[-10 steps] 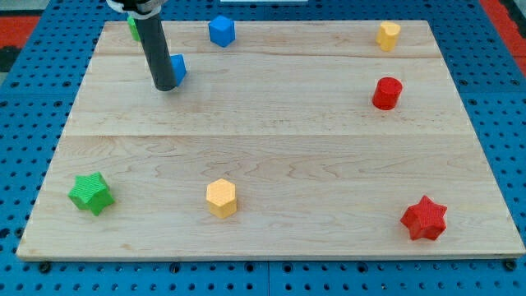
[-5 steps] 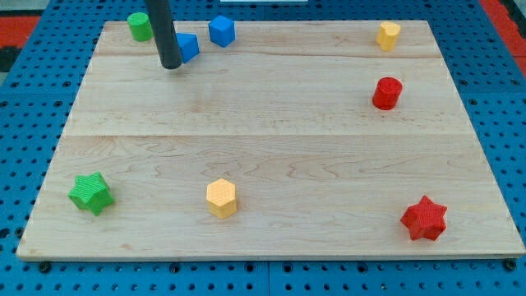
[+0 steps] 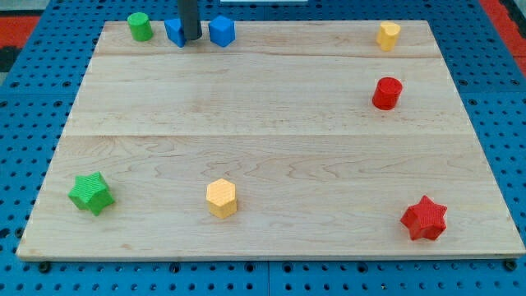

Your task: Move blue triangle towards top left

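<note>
Straight dark rod, plain, my tip (image 3: 191, 39) blunt.

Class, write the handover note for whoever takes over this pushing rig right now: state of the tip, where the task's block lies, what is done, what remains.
Tip: my tip is down on the board near the view's top edge, between the blue triangle on its left and the other blue block on its right. It sits right against the triangle; actual contact cannot be confirmed.
Blocks: the triangle lies in the top-left area, with the green cylinder further left towards the corner.
Done: the triangle is already close to the top left.
Left: probably one short push leftward, stopping before it hits the green cylinder.
</note>
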